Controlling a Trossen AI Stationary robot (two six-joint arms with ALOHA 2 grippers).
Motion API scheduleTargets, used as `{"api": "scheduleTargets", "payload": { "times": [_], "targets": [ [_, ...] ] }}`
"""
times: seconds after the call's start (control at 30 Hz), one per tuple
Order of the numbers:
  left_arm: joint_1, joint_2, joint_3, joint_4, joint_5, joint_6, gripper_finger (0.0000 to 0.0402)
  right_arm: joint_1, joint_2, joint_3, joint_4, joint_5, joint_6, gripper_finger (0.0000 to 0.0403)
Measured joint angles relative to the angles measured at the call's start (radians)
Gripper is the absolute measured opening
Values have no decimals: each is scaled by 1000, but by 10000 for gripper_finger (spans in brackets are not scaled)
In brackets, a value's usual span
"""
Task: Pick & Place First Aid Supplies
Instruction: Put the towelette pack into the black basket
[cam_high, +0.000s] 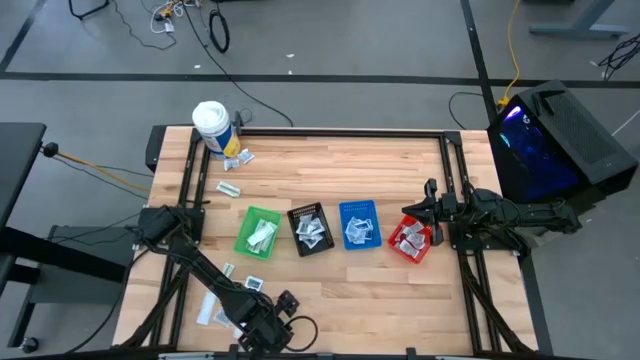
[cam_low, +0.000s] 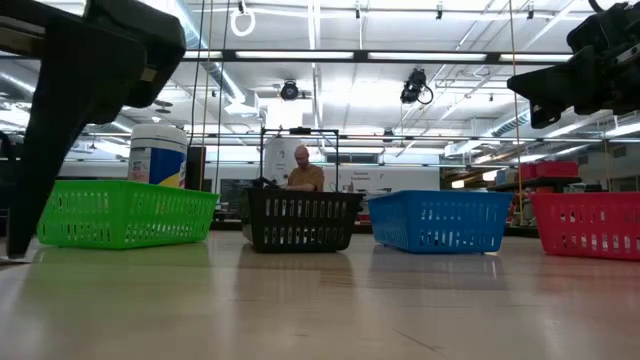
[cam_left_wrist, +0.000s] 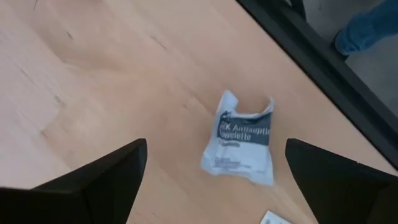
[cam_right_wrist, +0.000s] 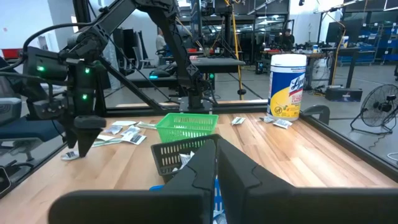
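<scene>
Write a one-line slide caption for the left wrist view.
Open left gripper hovers over an antiseptic towelette sachet lying on the wooden table.

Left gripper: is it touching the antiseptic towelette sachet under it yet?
Apart. The left wrist view shows the left gripper open, with bare wood between each dark finger and the antiseptic towelette sachet, which lies flat on the table.

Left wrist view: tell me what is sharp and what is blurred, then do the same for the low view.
Left wrist view: the antiseptic towelette sachet reads fairly clearly; the left gripper, open, has soft-edged fingers. Low view: the green bin is sharp; the near tabletop is smeared, ceiling lights glare.
</scene>
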Motion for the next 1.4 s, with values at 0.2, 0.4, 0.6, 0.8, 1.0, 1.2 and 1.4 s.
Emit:
{"api": "scheduleTargets", "payload": {
  "times": [0.2,0.4,0.6,0.8,1.0,1.2,1.4],
  "targets": [
    [-10,0,0,-44,1,0,390,0,0,0,0,0,0,23],
    [-9,0,0,-37,1,1,390,0,0,0,0,0,0,23],
    [-15,12,1,-32,-3,1,390,0,0,0,0,0,0,23],
    [-20,14,1,-32,-3,0,390,0,0,0,0,0,0,23],
    [-19,16,1,-28,5,35,390,0,0,0,0,0,0,23],
    [-16,33,1,-20,42,43,389,0,0,0,0,0,0,23],
    [-14,36,2,-20,61,42,380,0,0,0,0,0,0,23]
  ]
}}
